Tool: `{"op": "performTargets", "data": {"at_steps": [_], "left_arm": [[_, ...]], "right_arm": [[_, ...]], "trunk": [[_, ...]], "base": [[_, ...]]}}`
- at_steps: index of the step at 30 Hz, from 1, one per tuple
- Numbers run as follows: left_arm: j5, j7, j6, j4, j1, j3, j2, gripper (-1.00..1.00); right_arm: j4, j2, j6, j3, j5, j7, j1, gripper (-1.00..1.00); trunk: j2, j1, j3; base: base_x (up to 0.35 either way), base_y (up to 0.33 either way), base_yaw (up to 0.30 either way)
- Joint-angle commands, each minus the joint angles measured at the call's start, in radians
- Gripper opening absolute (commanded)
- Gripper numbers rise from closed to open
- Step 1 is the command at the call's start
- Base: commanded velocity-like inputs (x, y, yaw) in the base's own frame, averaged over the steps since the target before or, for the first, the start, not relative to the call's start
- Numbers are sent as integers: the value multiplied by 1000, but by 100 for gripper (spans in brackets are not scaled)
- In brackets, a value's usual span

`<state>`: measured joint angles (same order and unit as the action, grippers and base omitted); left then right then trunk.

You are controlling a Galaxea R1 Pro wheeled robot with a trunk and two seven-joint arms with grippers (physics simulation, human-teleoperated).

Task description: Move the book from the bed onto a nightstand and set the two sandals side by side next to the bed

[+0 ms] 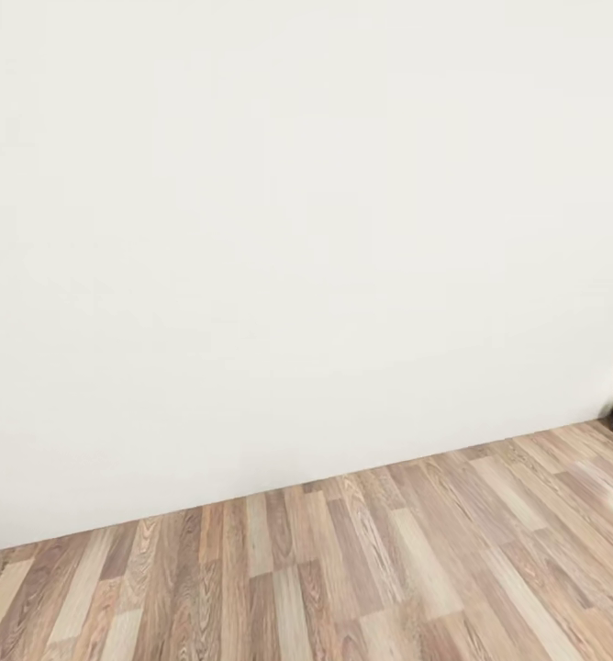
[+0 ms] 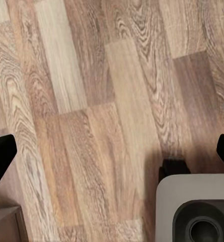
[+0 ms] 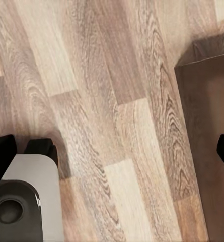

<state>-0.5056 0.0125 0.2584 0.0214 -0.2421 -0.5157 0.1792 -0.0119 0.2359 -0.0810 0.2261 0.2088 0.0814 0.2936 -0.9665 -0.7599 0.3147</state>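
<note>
**Both end effectors spread wide, pointing down**

In the left wrist view the left end effector [image 2: 112, 151] has its two dark fingers far apart, one fingertip [image 2: 1, 151] at one edge of the picture and the other at the opposite edge, with nothing between them. A grey rounded part of the robot's base [image 2: 192, 209], with a dark wheel housing, lies below it.

In the right wrist view the right end effector [image 3: 112, 151] is spread just as wide, one dark fingertip [image 3: 1, 154] at one edge, its partner at the other, nothing gripped. A matching grey base corner [image 3: 28, 196] sits beneath.
</note>
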Motion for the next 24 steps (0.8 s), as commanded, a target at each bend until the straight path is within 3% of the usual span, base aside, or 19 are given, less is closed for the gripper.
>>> {"op": "performTargets", "data": {"at_steps": [1,24], "left_arm": [[-10,1,2,0,0,-8,0,100],[-10,1,3,0,0,-17,-6,100]], "right_arm": [[1,0,-3,9,9,3,1,100],[1,0,-3,9,9,3,1,100]], "trunk": [[-1,-1,0],[-1,-1,-24]], "base": [[340,90,-227],[340,112,-241]]}}
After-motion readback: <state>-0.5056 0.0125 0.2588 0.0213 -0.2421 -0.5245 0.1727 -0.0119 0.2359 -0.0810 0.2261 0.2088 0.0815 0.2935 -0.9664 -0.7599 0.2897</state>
